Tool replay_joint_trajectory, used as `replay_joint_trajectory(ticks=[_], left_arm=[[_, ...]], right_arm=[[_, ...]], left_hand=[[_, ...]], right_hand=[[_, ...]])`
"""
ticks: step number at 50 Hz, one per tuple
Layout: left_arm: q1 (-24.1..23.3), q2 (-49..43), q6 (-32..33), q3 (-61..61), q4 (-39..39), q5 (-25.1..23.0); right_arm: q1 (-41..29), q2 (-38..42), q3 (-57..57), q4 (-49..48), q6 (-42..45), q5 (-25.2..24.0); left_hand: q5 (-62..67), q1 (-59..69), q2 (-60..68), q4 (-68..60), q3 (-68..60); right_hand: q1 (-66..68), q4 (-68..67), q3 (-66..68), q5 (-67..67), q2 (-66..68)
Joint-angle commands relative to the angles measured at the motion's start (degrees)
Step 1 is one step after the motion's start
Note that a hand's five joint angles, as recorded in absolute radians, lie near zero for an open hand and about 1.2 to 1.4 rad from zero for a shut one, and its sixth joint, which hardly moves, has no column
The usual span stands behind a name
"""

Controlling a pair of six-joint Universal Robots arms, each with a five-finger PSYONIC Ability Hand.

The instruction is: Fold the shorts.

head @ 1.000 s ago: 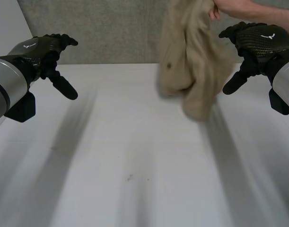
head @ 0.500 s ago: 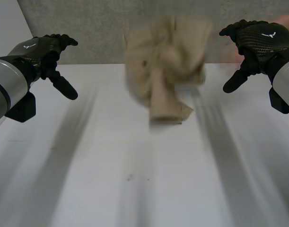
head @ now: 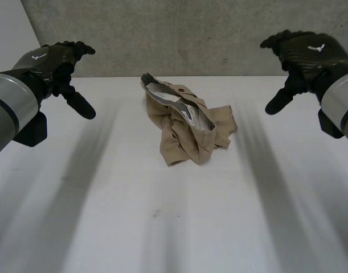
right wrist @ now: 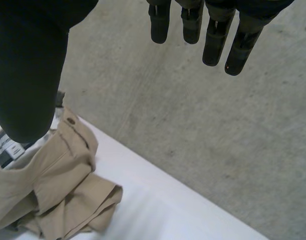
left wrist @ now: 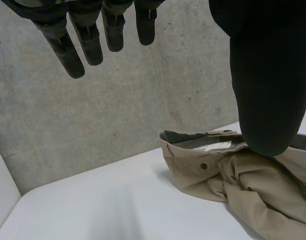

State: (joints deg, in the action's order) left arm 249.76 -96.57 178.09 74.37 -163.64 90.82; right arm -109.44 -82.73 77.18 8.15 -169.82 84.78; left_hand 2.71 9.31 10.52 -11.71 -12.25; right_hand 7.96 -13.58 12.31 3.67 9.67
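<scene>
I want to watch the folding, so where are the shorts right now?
In the head view the tan shorts lie crumpled on the white table near its far edge, between the left hand and right hand.

Tan shorts (head: pixel 188 128) on a white table (head: pixel 162 227), black hands to either side.

The shorts are a plain sandy tan with no print. Their waistband lining (head: pixel 172 98) is pale grey-white, and a small brown button (head: pixel 180 90) sits at the far end. The far wall (head: pixel 179 34) is mottled grey with darker specks. The left hand (head: pixel 51 62) and right hand (head: pixel 307 51) are black with a fine woven sheen, each bearing a small white mark. The left arm (head: pixel 8 108) and right arm (head: pixel 342 108) are silver-grey.
</scene>
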Motion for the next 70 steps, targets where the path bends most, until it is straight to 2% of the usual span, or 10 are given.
replay_joint_trajectory(ticks=[1,13,31,33,35,37,38,41,51,70], left_arm=[[-0.2,-0.6,0.0,0.6,-1.7,0.1],[-0.4,-3.7,0.2,2.2,-5.3,0.1],[-0.4,-4.8,0.2,2.0,-5.6,0.1],[-0.4,-4.8,0.2,2.0,-5.6,0.1],[-0.4,-4.8,0.2,2.1,-5.6,0.1],[-0.4,-4.8,0.2,2.1,-5.6,0.1],[-0.4,-4.8,0.2,2.0,-5.7,0.1],[-0.3,-4.8,0.2,2.0,-5.7,0.1],[-0.4,-6.2,0.2,2.4,-9.4,0.1],[-8.8,-23.3,-0.4,4.0,-20.3,0.8]], right_arm=[[-0.3,5.5,-0.1,-0.3,-2.8,-0.4],[-3.4,17.7,-3.2,-2.1,-26.2,-0.1],[-11.1,39.0,-19.9,-10.6,-29.9,2.6],[-11.2,40.3,-20.8,-10.5,-29.5,3.0],[-11.5,41.1,-21.5,-10.4,-29.0,2.9],[-11.7,40.7,-21.3,-10.3,-28.4,2.7],[-11.8,39.6,-20.6,-10.4,-27.2,2.6],[-11.9,35.8,-18.8,-10.3,-22.9,2.2],[-15.3,16.6,-8.8,-10.3,6.8,0.1],[-18.0,3.1,-2.6,-7.2,9.1,-0.5]], left_hand=[[-2.7,0.7,-0.5,1.7,2.2],[-2.7,0.7,-0.5,1.7,2.2],[-2.7,0.7,-0.5,1.7,2.2],[-2.7,0.7,-0.5,1.7,2.2],[-2.7,0.7,-0.5,1.7,2.2],[-2.7,0.7,-0.5,1.7,2.2],[-2.7,0.7,-0.5,1.7,2.2],[-2.7,0.7,-0.5,1.7,2.2],[-2.7,0.7,-0.5,1.7,2.3],[-2.7,0.7,-0.5,1.7,2.2]], right_hand=[[2.0,3.6,-2.3,-3.7,0.3],[2.0,3.6,-2.3,-3.7,0.3],[2.0,3.6,-2.3,-3.7,0.3],[9.0,-3.4,4.6,3.3,7.3],[36.3,-30.7,32.0,30.6,34.6],[67.4,-61.8,63.1,61.7,65.7],[72.0,-66.4,67.6,66.3,70.3],[72.0,-66.4,67.7,66.3,70.3],[72.0,-66.4,67.7,66.3,70.3],[72.0,-66.4,67.7,66.3,70.3]])
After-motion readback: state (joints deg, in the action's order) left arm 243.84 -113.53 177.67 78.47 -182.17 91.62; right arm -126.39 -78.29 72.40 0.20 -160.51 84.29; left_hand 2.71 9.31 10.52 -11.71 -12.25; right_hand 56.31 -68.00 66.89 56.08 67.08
